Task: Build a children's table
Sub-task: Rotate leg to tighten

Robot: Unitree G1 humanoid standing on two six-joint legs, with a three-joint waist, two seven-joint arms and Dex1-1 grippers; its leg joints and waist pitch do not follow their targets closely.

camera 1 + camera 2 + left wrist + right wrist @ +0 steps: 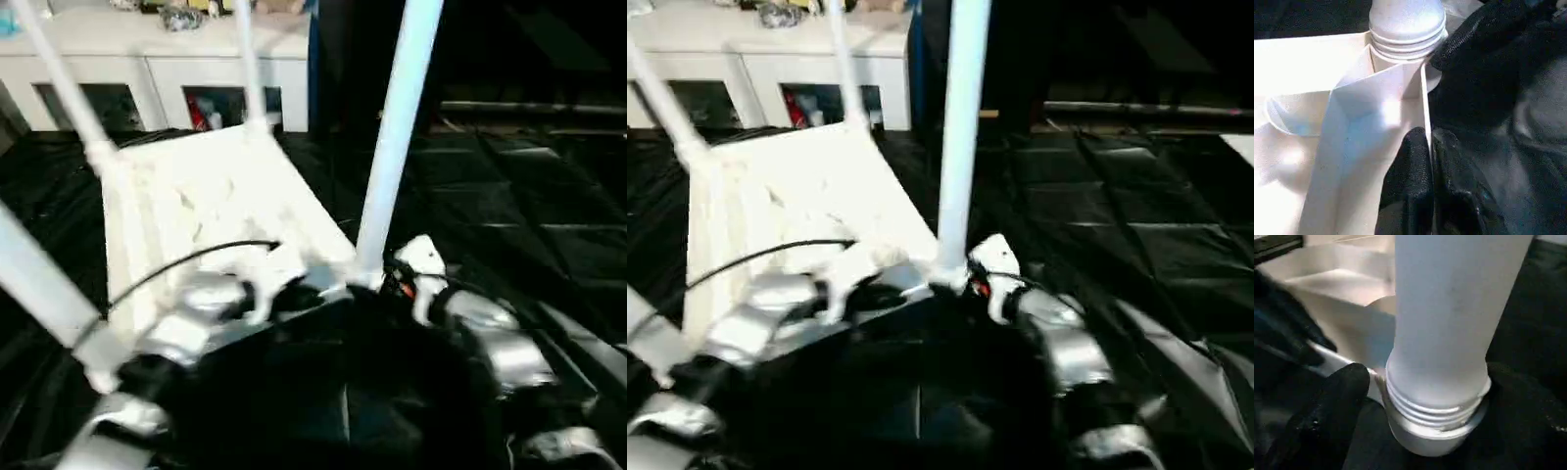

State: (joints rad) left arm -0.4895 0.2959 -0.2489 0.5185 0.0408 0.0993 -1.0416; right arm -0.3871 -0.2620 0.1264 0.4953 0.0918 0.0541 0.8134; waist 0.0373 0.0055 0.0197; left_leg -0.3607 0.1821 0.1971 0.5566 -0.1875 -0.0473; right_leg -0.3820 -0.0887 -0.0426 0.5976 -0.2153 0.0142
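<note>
Between both hands, one upturned white table top (206,211) on black sheeting, four white legs (397,137) standing up from its corner sockets. Left hand (1427,161) pressed together, pinching the top's near rim. Right hand (1425,396) spread around the threaded base of the nearest leg, one finger (1334,396) either side

The table top's (196,211) near edge is partly hidden behind the hands and wrists. All four legs (397,137) run off the pictures' edges. Cabinet (157,69) contents blur.
</note>
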